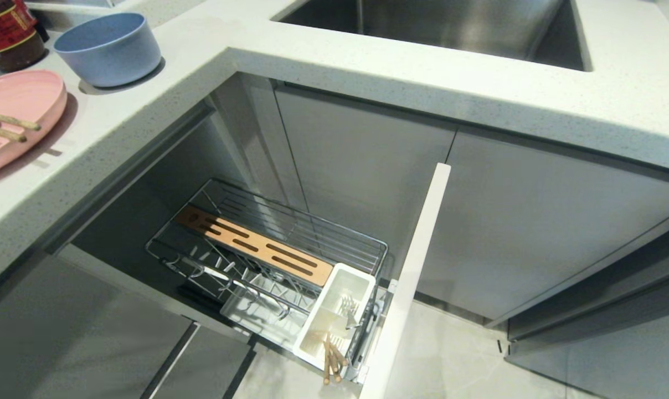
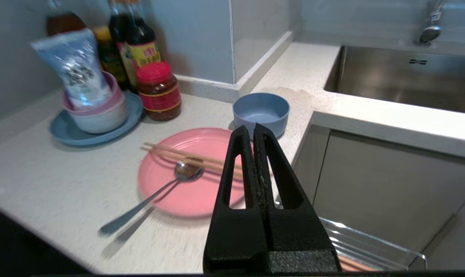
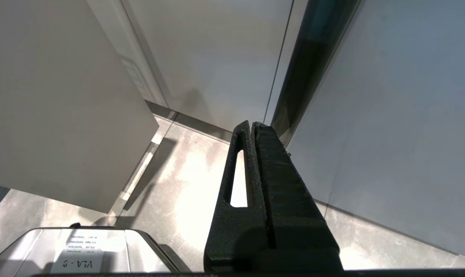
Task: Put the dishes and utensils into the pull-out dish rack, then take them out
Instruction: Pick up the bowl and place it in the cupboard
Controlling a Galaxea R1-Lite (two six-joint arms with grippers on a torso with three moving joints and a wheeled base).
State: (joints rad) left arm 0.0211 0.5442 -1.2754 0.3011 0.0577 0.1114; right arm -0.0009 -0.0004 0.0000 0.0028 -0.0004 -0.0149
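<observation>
Left wrist view: left gripper (image 2: 255,129) fingers pressed together, holding nothing; pink plate (image 2: 190,181) with 2 chopsticks (image 2: 178,156) and spoon (image 2: 159,192) just beyond the fingertips, blue bowl (image 2: 260,112) right past them.

A white sticker (image 3: 77,259) on the grey robot base (image 3: 32,250) in the right wrist view showed "VLA - 9", seen upside down. The small print above it, and the labels on the bottles (image 2: 140,46) and jar (image 2: 158,91), were perhaps too blurred to read.
</observation>
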